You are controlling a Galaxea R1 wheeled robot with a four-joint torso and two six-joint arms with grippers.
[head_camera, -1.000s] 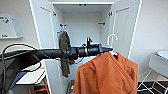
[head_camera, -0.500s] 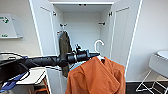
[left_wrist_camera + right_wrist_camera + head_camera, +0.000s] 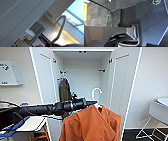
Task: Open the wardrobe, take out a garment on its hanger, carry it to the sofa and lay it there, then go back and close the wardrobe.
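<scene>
Garment [image 3: 92, 124] clear of wardrobe [image 3: 82, 74]

I stand in a homelike room: tall white panelled wardrobe [image 3: 82, 77], white wire-legged chair [image 3: 157, 114], kitchen cabinets [image 3: 41, 32].

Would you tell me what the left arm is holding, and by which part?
The left gripper holds the orange garment by its white hanger, at the hook's base.
</scene>
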